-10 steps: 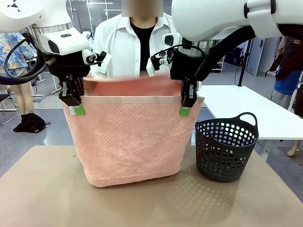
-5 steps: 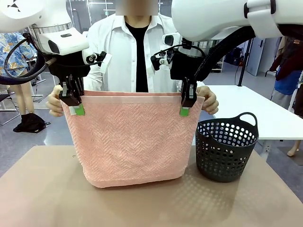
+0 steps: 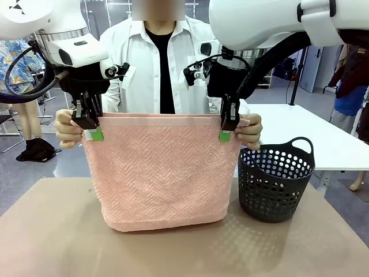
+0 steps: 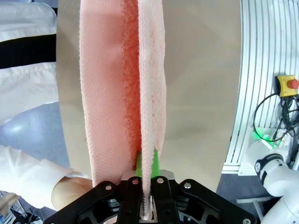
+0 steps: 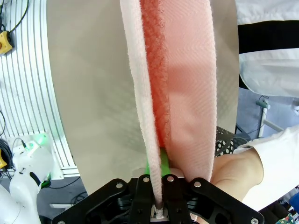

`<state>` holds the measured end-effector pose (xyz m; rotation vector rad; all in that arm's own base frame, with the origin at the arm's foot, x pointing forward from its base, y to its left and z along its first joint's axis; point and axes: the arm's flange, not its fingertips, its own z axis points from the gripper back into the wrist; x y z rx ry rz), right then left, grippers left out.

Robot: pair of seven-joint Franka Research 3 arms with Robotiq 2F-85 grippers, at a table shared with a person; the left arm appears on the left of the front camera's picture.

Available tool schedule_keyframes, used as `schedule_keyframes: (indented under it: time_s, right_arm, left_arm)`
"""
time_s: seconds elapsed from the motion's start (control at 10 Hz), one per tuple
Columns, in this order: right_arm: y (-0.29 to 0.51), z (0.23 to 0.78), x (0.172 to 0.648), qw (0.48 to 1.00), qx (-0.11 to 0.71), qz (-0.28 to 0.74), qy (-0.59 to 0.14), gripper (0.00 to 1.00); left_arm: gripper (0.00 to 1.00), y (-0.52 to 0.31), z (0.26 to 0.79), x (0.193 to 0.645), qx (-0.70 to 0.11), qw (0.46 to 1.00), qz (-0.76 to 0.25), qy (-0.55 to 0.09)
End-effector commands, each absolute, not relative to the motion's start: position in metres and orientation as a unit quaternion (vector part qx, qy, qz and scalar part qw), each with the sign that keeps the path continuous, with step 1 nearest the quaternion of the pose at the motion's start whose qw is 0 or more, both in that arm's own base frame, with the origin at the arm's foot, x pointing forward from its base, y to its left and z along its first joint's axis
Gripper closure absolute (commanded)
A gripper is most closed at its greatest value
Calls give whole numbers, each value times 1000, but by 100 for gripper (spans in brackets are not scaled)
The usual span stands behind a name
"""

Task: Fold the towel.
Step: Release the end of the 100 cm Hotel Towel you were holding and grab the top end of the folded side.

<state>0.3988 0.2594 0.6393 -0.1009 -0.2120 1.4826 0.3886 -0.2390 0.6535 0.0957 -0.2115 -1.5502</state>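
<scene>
The towel point(image 3: 161, 173) hangs as a wide pink sheet over the middle of the bench point(image 3: 52, 231). Its plain band runs level along the top and its rounded lower edge reaches down to the bench top.

The left pincer point(image 3: 92, 131) is clamped tight on the top edge near one upper corner. The right pincer point(image 3: 225, 133) is clamped the same way near the other. Both point straight down, with the green pads pressed on the band.

Seen from the wrists, the towel hangs in two layers. Each pincer grips the pale edge of the layer nearer the robot, and the second layer hangs just behind it on the person's side.

The person stands at the far side in a white shirt. One hand point(image 3: 68, 128) grips the top edge just outside the left pincer. The other hand point(image 3: 251, 131) grips it just outside the right pincer, close to the fingers.

A dark, hole-patterned basket point(image 3: 275, 182) stands upright on the bench just beside the towel on the right arm's side, a little apart from the cloth and below the right pincer's corner. A white table point(image 3: 300, 130) stands behind it.
</scene>
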Motion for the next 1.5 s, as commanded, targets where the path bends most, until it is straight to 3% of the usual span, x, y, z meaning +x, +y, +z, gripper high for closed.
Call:
schedule_keyframes:
  time_s: [0.0,0.8,0.9,1.0,1.1,1.2,1.3,1.4]
  right_arm:
    - [260,639,399,732,-48,673,-95,100]
    - [259,639,399,731,-46,674,-96,98]
    - [258,640,398,732,-42,673,-103,68]
    - [257,641,397,732,-44,672,-103,68]
    - [257,643,396,731,-45,672,-105,38]
    - [257,644,395,730,-45,673,-108,65]
    - [256,646,394,731,-46,672,-112,8]
    - [255,651,390,730,-51,672,-118,35]
  left_arm:
    - [100,-239,653,389,43,709,-698,-95]
    - [97,-239,653,389,43,708,-698,-95]
    - [65,-240,655,386,53,700,-705,-97]
    - [67,-241,657,384,60,701,-704,-99]
    - [35,-242,659,383,59,702,-703,-100]
    - [36,-242,661,382,62,701,-703,-104]
    - [5,-243,663,380,63,698,-705,-109]
    - [7,-244,668,377,66,695,-707,-115]
